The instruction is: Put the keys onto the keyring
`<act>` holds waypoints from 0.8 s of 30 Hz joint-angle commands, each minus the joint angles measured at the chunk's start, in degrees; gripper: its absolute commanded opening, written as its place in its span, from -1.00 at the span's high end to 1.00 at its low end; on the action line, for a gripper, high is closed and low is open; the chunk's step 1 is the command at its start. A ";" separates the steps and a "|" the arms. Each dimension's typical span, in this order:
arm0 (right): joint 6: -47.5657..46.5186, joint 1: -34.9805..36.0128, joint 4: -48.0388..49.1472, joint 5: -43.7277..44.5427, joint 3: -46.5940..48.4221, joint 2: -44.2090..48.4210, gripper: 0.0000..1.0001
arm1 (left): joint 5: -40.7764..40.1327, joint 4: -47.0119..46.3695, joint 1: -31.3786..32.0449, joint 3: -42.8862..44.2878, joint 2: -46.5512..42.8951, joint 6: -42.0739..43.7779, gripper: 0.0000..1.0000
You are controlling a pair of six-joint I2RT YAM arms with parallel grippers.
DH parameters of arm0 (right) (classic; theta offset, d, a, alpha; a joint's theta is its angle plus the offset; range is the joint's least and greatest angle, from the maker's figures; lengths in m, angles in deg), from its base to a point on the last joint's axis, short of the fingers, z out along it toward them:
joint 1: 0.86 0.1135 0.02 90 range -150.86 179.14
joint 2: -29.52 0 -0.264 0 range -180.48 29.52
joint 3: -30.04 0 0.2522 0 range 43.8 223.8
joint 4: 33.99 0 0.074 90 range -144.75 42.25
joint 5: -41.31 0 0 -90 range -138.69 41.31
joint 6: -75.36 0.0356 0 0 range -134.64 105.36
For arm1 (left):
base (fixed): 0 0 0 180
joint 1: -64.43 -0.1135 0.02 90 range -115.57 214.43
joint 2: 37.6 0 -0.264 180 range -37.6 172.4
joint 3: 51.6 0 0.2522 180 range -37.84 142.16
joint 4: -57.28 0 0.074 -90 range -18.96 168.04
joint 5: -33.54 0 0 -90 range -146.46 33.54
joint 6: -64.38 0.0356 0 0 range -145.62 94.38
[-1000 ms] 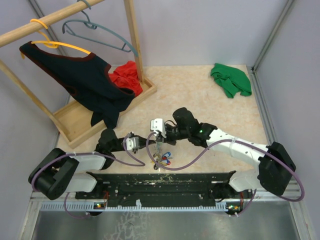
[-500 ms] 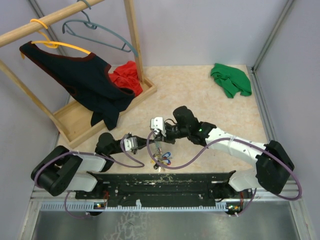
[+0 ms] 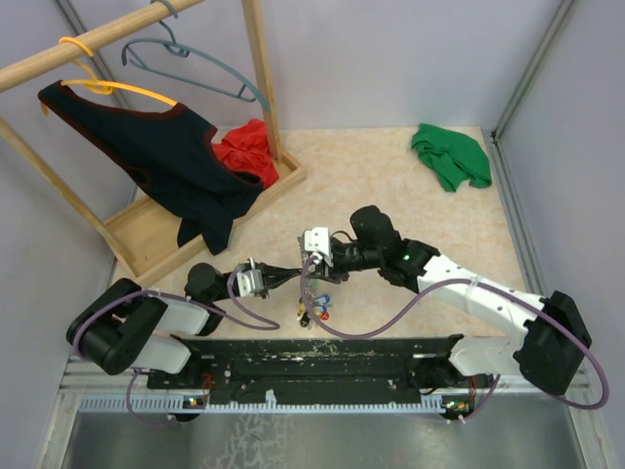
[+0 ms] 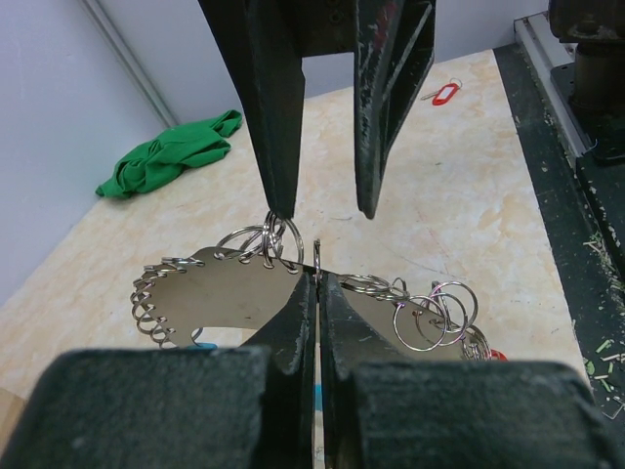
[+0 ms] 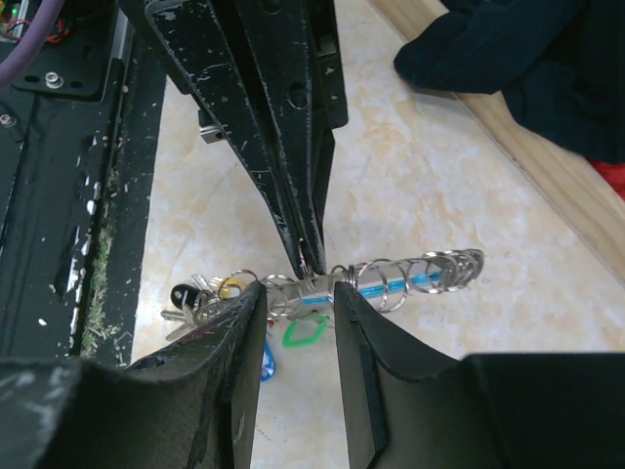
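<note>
The keyring (image 4: 210,293) is a flat silvery piece lined with wire rings and a light-blue strip (image 5: 391,288). It hangs above the table near the front edge (image 3: 311,291). My left gripper (image 4: 317,278) is shut on its upper edge and also shows in the top view (image 3: 291,270). My right gripper (image 5: 298,303) is open, both fingers on the same side of the keyring and neither touching it. A cluster of tags and keys (image 5: 200,293) hangs at one end, with a green-headed piece (image 5: 305,330) below. A small red-headed key (image 4: 444,95) lies apart on the table.
A green cloth (image 3: 449,156) lies at the back right. A wooden rack base (image 3: 195,230) with a dark vest (image 3: 156,156) and red cloth (image 3: 246,151) stands at the left. The black base rail (image 3: 312,357) runs along the near edge.
My right gripper has opened and risen a little. The left gripper stays shut on the keyring, which now hangs from it alone.
</note>
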 commanded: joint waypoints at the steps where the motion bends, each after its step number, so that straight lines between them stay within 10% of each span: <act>1: 1.36 -1.34 3.29 1.71 -1.12 3.82 0.33 | 1.05 -5.12 -0.03 1.17 -0.13 -0.89 1.00; 24: 15.51 -3.58 7.40 16.82 -5.33 -5.55 0.23 | -9.97 8.40 -2.80 -3.23 -11.32 3.32 1.00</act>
